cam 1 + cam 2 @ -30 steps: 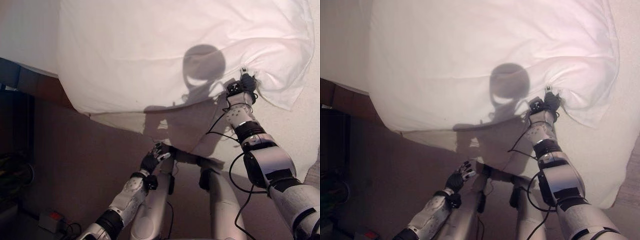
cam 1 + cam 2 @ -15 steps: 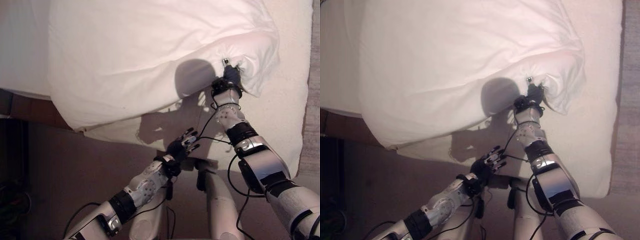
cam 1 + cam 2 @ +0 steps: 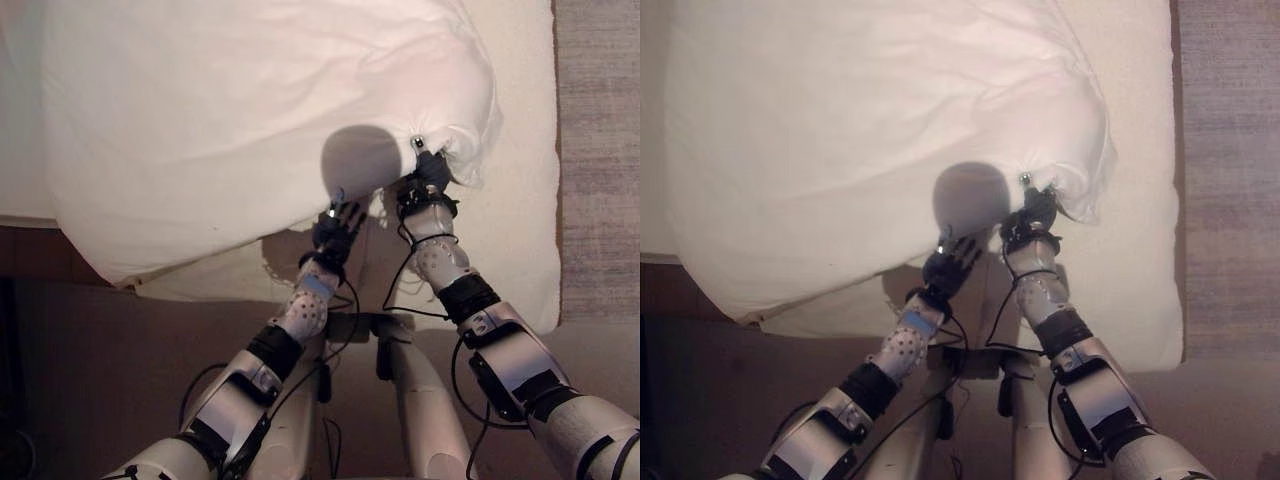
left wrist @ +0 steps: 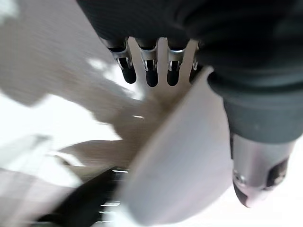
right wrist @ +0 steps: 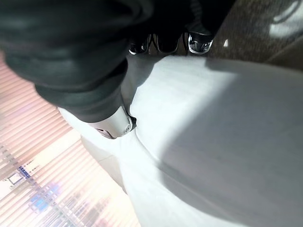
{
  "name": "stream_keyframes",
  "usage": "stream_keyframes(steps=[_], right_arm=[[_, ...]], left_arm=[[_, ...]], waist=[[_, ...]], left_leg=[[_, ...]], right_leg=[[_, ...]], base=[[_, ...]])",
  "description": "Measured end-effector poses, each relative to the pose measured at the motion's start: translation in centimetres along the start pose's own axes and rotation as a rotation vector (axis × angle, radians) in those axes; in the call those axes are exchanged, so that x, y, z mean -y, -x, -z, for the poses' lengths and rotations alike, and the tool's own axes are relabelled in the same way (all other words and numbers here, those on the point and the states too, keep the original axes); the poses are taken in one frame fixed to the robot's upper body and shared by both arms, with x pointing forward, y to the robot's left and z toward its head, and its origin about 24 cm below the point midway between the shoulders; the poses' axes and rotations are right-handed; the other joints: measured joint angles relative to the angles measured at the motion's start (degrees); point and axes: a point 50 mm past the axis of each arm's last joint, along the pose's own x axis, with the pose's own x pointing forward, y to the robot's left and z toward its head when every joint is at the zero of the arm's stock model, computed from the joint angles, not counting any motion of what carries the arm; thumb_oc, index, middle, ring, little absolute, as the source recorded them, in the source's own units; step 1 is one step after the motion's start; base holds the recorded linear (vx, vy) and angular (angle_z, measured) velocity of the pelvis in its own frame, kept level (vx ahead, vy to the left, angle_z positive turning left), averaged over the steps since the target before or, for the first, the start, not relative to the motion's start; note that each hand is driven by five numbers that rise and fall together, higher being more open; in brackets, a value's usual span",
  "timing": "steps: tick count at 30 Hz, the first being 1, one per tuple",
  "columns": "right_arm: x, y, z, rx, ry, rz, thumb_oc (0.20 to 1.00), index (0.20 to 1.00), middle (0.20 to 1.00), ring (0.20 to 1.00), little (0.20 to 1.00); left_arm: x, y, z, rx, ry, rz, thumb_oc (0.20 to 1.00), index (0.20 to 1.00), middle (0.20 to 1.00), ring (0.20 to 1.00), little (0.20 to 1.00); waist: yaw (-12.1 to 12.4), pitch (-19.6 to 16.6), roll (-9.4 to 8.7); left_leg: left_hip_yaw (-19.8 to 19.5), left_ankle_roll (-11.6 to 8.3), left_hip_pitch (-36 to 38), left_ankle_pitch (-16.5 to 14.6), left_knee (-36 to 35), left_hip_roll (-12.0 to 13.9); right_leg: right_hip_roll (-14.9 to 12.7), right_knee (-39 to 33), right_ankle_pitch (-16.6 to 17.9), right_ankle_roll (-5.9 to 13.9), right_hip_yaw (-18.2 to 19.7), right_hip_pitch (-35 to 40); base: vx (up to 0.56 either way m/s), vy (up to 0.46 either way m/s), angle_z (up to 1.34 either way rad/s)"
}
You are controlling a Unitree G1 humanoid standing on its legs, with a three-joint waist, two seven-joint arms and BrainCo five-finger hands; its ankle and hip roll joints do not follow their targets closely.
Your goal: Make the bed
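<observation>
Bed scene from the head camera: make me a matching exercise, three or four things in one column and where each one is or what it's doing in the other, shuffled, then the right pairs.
Things:
1. duvet
2. right robot hand
3. left robot hand
4. mattress

States:
A. fingers spread, at the duvet's near edge
B. curled into a bunched duvet corner
C. bare strip along the bed's right side
D. big white mass covering most of the bed

Pairs: 1-D, 2-B, 3-A, 4-C

Big puffy white duvet [image 3: 250,110] is bunched up on my bed's mattress [image 3: 520,200], its near edge lying short of the side, one corner gathered into folds.
</observation>
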Motion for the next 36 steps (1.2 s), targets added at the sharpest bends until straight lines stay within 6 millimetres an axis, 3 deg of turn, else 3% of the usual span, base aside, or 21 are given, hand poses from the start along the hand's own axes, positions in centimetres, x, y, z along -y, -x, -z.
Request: stream_keyframes(steps=[9,20,25,31,36], right_arm=[[0.0,0.5,0.3,-0.005,-0.021,-0.001,0.2,0.2,0.2,0.2,0.2],[0.0,0.7,0.8,-0.014,-0.039,0.025,0.2,0.2,0.2,0.2,0.2],[0.8,1.2,1.3,-0.019,-0.05,0.059,0.2,0.2,0.2,0.2,0.2],[1.5,1.7,1.6,-0.025,-0.055,0.07,0.2,0.2,0.2,0.2,0.2],[1.7,1.8,1.8,-0.028,-0.057,0.063,0.2,0.2,0.2,0.2,0.2]], left_arm=[[-0.4,-0.4,-1.7,0.109,0.075,-0.08,1.0,1.0,1.0,1.0,1.0],[-1.6,-0.5,-5.0,0.288,0.231,-0.199,1.0,1.0,1.0,1.0,1.0],[-2.8,-0.4,-7.0,0.37,0.282,-0.292,1.0,1.0,1.0,1.0,1.0],[-3.5,-0.5,-9.2,0.431,0.263,-0.342,1.0,1.0,1.0,1.0,1.0],[-4.2,-0.2,-10.9,0.479,0.144,-0.365,1.0,1.0,1.0,1.0,1.0]], waist=[[0.0,0.2,-1.82],[0.1,0.2,-1.87],[0.1,0.2,-1.89],[0.1,0.3,-2.0],[0.2,0.4,-2.45]], left_leg=[[0.0,0.16,0.0,-0.2,0.0,0.1],[-0.2,-0.08,0.8,-0.3,0.1,0.2],[-0.5,-0.16,0.8,-0.4,0.1,0.3],[-1.0,-0.14,0.8,-0.4,-0.1,0.4],[-1.0,-0.14,0.8,-0.4,-0.4,0.5]], right_leg=[[0.3,-1.9,0.8,0.01,0.0,1.0],[0.2,-1.9,1.0,-0.01,-0.4,2.0],[0.2,-2.1,1.0,-0.01,-0.8,2.2],[0.3,-3.0,1.0,-0.1,-1.6,2.8],[0.4,-3.5,1.0,-0.1,-1.7,2.8]], base=[[0.0,-0.003,0.0],[0.0,0.0,0.0],[0.0,0.0,0.01],[0.01,0.007,0.05],[0.0,0.0,0.0]])
